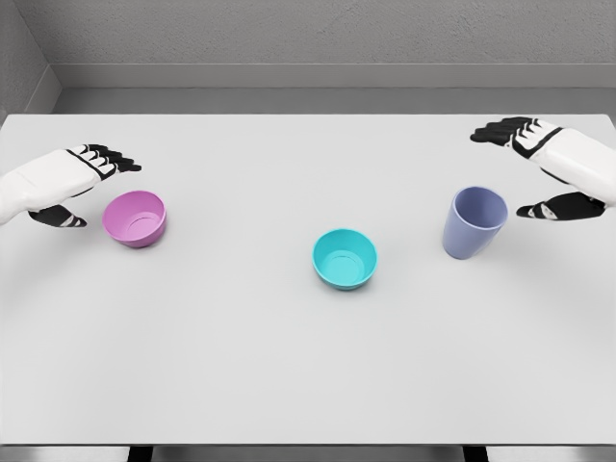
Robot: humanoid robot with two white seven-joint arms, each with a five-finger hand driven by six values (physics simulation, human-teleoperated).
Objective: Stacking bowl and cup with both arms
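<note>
- There is one view only, from the robot's head, so no second view shares any part of the scene.
- The camera sits above the near edge of the worktop (pixel 289 366) and looks forward and steeply down across it.
- The worktop fills most of the picture, from its near edge at the bottom to its far edge near the top.
- Beyond the far edge, a strip of grey floor and the foot of a grey wall (pixel 318 34) close the view.
- The camera stands far enough back to take in nearly the full width of the worktop.
- Both arms enter at the side edges, the left hand (pixel 82 183) at the picture's left, the right hand (pixel 549 168) at its right.
</note>
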